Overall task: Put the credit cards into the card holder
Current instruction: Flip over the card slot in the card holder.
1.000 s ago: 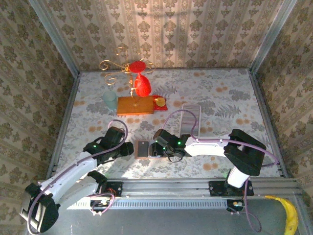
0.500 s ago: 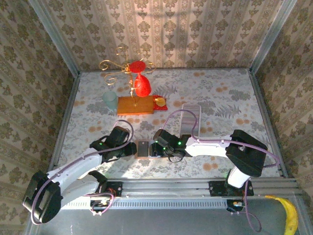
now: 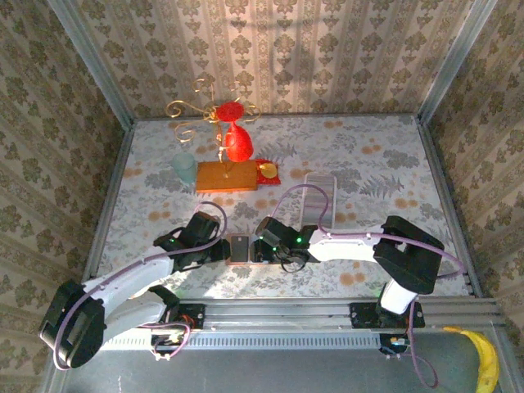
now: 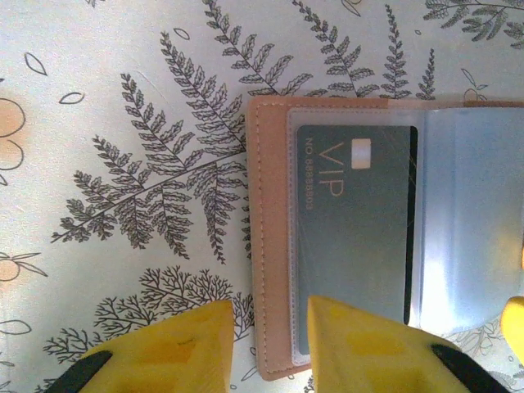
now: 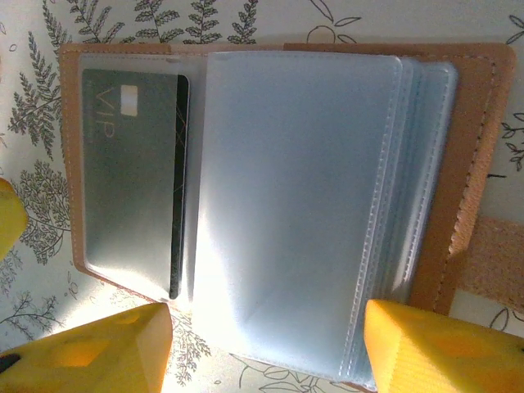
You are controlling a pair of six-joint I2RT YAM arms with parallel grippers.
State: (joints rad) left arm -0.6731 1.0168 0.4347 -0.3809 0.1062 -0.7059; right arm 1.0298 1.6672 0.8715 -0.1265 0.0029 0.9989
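Holder (image 4: 270, 246) open on worktop (image 4: 123, 123) between your tools, grey card (image 4: 352, 237) sleeved at its left | card: likely light, thin, stiff, slick, so pinch its long edges; sleeves (image 5: 295, 205) limp | left tool (image 4: 266, 315) low, aimed down, jaws apart astride holder's left edge | right tool (image 5: 266, 319) likewise, jaws wide astride sleeves, gripping nothing.

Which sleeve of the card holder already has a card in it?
The leftmost sleeve, lying on the card holder: a grey VIP card shows through it. The other sleeves look empty.
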